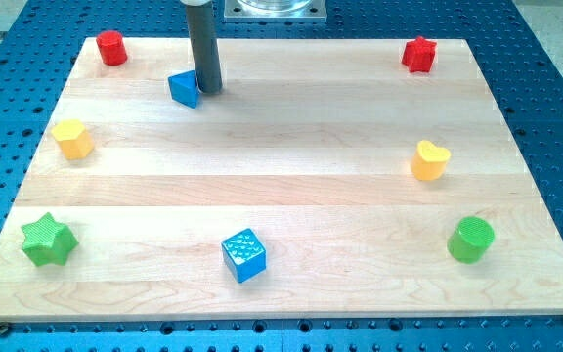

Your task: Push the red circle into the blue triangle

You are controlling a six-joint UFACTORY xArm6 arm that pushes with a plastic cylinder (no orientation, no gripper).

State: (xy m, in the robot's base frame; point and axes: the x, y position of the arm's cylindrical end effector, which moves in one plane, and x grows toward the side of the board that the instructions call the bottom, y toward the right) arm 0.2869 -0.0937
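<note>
Presently, in the camera view, my tip (209,91) touches the small blue triangular block (184,88) on its right. No jawed end effector exists. Advise circling behind the small red cylindrical block (111,47) at the pale wooden worktop (281,186) corner, then pushing rightward.

Pale wooden board (281,176) on blue perforated table (555,88); even, bright light.
</note>
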